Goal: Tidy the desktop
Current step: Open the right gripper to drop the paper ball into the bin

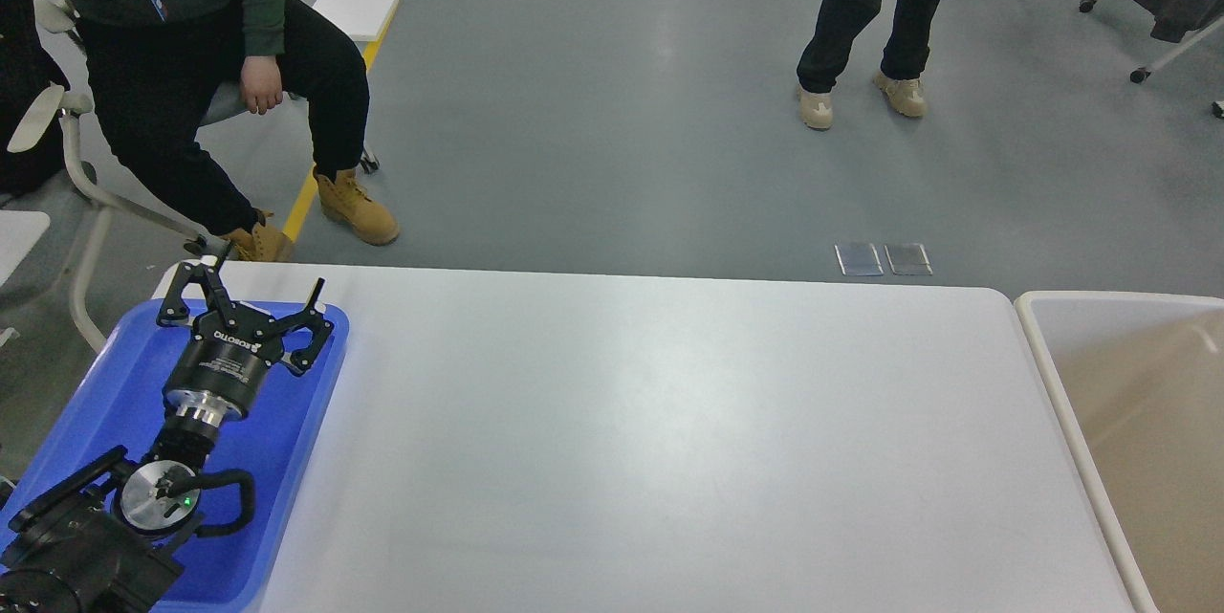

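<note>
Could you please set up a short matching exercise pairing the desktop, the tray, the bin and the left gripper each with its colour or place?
Things:
1. desktop
2. tray
3. bin
4. left gripper

Descriptions:
A. beige inside with a cream rim, at the right end
B. black, open, over the left end
C. white, widest surface, in the middle
D. blue, under the arm

Pairs: 1-C, 2-D, 3-A, 4-B

Bare desktop (669,441) between tray (287,498) and bin (1052,383)
</note>
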Controlling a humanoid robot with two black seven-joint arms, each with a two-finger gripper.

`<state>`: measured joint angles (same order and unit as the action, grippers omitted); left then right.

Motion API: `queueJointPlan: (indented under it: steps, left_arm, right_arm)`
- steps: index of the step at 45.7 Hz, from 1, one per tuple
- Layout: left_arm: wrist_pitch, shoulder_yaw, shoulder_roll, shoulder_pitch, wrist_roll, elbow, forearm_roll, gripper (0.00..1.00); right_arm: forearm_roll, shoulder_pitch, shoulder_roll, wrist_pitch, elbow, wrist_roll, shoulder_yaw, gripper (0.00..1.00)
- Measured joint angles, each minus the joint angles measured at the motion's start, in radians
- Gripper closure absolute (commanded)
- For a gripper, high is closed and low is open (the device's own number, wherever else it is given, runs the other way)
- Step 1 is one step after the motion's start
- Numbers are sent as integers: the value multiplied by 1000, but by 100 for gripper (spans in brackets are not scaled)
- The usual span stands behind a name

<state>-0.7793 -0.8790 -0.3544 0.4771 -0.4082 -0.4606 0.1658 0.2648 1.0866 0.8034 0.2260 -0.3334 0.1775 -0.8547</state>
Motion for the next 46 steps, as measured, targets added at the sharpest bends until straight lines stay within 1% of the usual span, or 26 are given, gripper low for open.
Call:
queueJointPlan:
  steps: [10,12,20,25,27,28,29,31,33,34,35,36,46]
  left_arm:
    - [0,0,0,0,-1,0,0,1]
    - [0,0,0,0,-1,0,0,1]
    - [0,0,0,0,-1,0,0,1]
    - [0,0,0,0,-1,0,0,1]
    - [0,0,0,0,-1,0,0,1]
    - [0,0,0,0,-1,0,0,1]
    - [0,0,0,0,-1,0,0,1]
    - [0,0,0,0,-1,0,0,1]
    - [0,0,0,0,-1,0,0,1]
    - [0,0,0,0,-1,0,0,1]
    - [0,0,0,0,-1,0,0,1]
    - [0,0,0,0,-1,0,0,1]
    - [0,0,0,0,-1,0,0,1]
  right_arm:
    - [-6,-171,-104,-124,57,-35,123,99]
    - [-6,-197,-121,-139,64,-41,143,96]
    - [-8,-269,-175,-181,100,-57,210,91]
    - [-8,-298,-196,-194,112,-63,243,82]
    - [-8,-307,-203,-197,114,-64,254,75]
    - [-8,-313,-206,-199,116,-65,260,69]
    - [-9,-316,-208,-200,117,-66,264,60]
    - [-9,-323,-213,-202,119,-67,272,37]
    - [-9,-328,-216,-203,119,-68,277,17]
    - [-9,-331,-218,-204,119,-68,280,9]
    - [-9,-332,-219,-204,119,-69,282,3]
    - [-9,-334,-220,-205,119,-69,284,2]
    - [-1,-344,-222,-202,114,-70,297,1]
